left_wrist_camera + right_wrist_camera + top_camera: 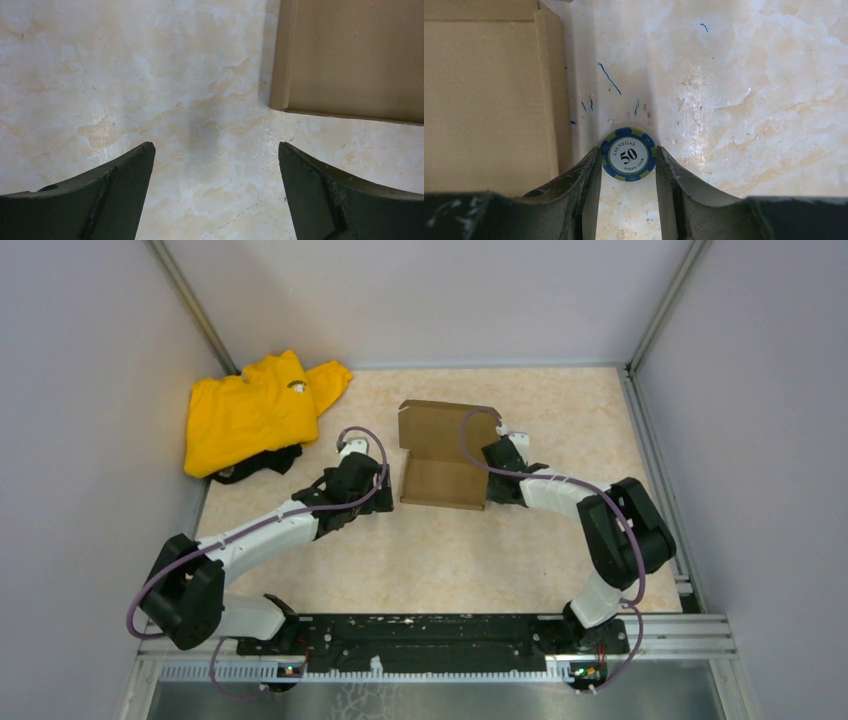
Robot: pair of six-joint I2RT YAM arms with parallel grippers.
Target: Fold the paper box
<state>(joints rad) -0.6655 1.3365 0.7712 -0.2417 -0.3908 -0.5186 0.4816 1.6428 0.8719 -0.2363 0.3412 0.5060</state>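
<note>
On the tabletop (pixel 450 560): paper box (pixel 441 480), far flap raised.
My right jaws clamp a blue poker chip (pixel 628 156) just right of the box; my left jaws stand wide apart, left of it.

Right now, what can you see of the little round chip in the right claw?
The poker chip is a round disc: blue rim with green patches, white centre printed LAS VEGAS, 50, POKER CLUB. Face toward the wrist camera, it is pinched at its edges by the right gripper, over the marbled table beside the paper box.
</note>
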